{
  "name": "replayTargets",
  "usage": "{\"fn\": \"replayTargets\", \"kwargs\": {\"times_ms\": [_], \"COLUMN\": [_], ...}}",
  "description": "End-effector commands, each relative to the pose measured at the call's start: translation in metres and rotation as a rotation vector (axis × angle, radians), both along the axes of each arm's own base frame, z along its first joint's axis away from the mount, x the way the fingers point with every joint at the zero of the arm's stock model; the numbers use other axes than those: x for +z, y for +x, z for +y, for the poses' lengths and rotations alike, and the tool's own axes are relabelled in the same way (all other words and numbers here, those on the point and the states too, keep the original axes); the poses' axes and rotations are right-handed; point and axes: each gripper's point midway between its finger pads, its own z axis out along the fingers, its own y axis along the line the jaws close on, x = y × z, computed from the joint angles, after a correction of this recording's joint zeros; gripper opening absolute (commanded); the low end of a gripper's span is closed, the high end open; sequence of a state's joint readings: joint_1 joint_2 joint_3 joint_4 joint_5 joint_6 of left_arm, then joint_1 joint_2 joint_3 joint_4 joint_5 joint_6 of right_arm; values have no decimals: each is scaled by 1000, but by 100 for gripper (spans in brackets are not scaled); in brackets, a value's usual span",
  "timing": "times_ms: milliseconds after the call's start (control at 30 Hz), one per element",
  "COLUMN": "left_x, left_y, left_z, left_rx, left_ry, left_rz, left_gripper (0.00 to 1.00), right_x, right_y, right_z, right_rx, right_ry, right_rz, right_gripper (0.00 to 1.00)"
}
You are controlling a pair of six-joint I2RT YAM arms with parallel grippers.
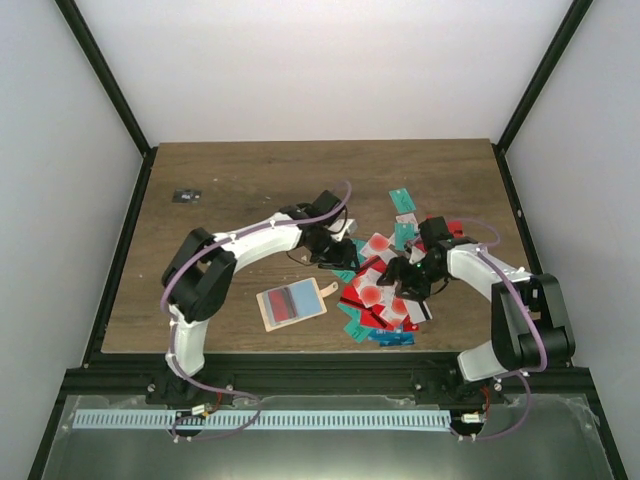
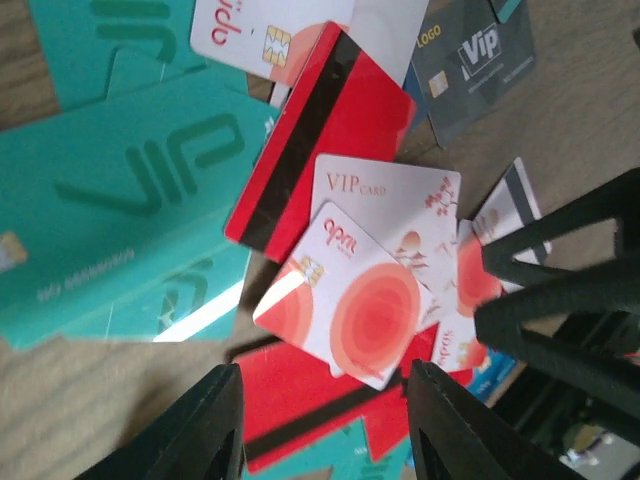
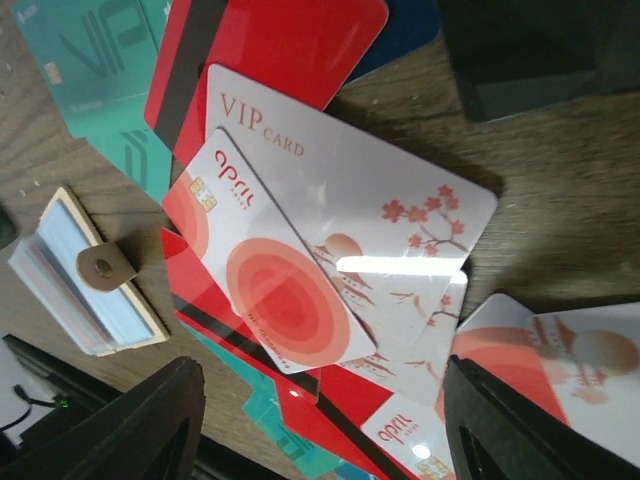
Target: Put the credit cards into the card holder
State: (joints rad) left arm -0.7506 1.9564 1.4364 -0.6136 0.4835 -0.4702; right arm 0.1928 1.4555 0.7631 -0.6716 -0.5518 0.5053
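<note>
The credit cards lie in a loose overlapping pile right of centre: teal, red with black stripes, and white with red circles. The card holder lies open left of the pile, a red and blue card face showing inside; its snap tab and edge show in the right wrist view. My left gripper hangs open over the pile's left side, with a white red-circle card just ahead of its empty jaws. My right gripper is open over that card, holding nothing.
A tiny dark flat object lies at the far left of the table. The right gripper's black fingers reach in close beside the left one. A teal VIP card and a blossom VIP card lie in the pile.
</note>
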Motion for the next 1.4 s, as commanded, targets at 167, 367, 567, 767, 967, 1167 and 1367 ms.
{"fn": "replayTargets", "kwargs": {"times_ms": [167, 367, 567, 767, 967, 1167, 1367], "left_x": [-36, -47, -53, -57, -66, -67, -63], "left_y": [1, 1, -2, -8, -11, -13, -18], "left_z": [-8, -9, -10, -12, -11, -8, -3], "left_rx": [-103, -106, -113, -129, -134, -137, -157], "left_ry": [59, 65, 58, 41, 43, 51, 55], "left_rz": [51, 72, 92, 118, 136, 140, 121], "left_gripper": [52, 53, 52, 52, 52, 52, 52], "right_x": [12, 9, -6, -37, -54, -56, -60], "right_y": [8, 8, 2, -19, -27, -27, -30], "right_z": [17, 27, 25, 14, 3, 2, 2], "right_rx": [11, 25, 24, 5, -10, -11, -9], "right_ry": [134, 206, 197, 126, 56, 45, 48], "right_rz": [-57, -42, 1, 77, 103, 107, 117], "right_gripper": [54, 44, 44, 43, 40, 40, 40]}}
